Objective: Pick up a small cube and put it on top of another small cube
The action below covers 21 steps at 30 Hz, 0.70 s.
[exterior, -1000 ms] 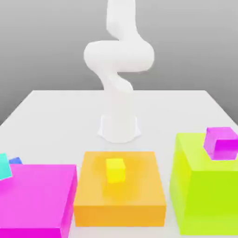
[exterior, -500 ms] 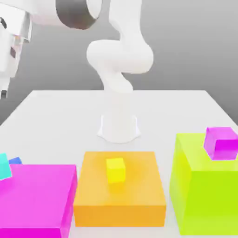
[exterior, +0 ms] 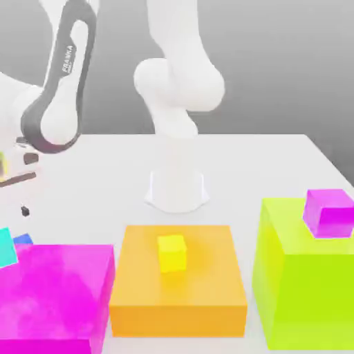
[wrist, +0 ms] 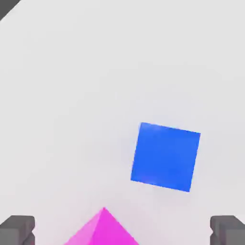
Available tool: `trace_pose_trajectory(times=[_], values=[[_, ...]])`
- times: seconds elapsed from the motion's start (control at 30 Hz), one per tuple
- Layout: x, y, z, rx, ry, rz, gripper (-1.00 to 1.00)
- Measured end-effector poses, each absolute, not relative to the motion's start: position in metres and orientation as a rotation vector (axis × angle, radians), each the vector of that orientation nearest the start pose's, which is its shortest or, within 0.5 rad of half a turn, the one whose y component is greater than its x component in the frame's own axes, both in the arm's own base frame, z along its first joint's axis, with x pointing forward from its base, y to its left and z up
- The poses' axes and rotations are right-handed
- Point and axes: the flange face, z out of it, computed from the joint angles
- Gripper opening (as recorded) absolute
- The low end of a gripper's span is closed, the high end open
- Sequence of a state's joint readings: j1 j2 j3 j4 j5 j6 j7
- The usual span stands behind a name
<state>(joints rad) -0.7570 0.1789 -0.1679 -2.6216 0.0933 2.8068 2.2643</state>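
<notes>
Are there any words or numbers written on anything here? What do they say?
"FRANKA": runs lengthwise along the dark side strip of the robot arm in the exterior view.
A second, smaller line of letters beside it is too small to read.
The cubes and big blocks carry no words or numbers.

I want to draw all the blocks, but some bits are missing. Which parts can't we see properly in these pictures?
- Blue cube: in the exterior view, mostly hidden behind the big magenta block and the cyan cube.
- Cyan cube: cut off by the exterior view's left edge.
- Lime block: its right side runs off the exterior view's edge.
- Magenta block in the hand view: one corner shows; the edge cuts the rest.
</notes>
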Motion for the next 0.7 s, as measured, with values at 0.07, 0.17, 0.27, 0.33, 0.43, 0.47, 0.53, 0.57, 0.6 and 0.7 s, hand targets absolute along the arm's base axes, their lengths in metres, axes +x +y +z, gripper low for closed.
trace_pose_trajectory(times=[0.07,0.17,0.27,0.33,0.43,0.47,0.53,0.57,0.6,0.7], values=[[0.251,-0.351,0.167,0.243,3.130,-0.003,0.00],[0.249,-0.351,0.133,0.254,3.131,-0.001,0.00],[0.249,-0.350,0.127,0.255,3.131,-0.001,-1.00],[0.249,-0.350,0.127,0.255,3.131,-0.003,-1.00],[0.249,-0.350,0.128,0.256,3.130,-0.003,-1.00],[0.249,-0.351,0.136,0.256,3.130,-0.003,-1.00],[0.249,-0.351,0.156,0.255,3.130,-0.003,-1.00],[0.249,-0.351,0.166,0.255,3.130,-0.003,-1.00],[0.249,-0.351,0.177,0.256,3.130,-0.003,-1.00],[0.264,-0.350,0.194,0.109,3.130,-0.032,-1.00]])
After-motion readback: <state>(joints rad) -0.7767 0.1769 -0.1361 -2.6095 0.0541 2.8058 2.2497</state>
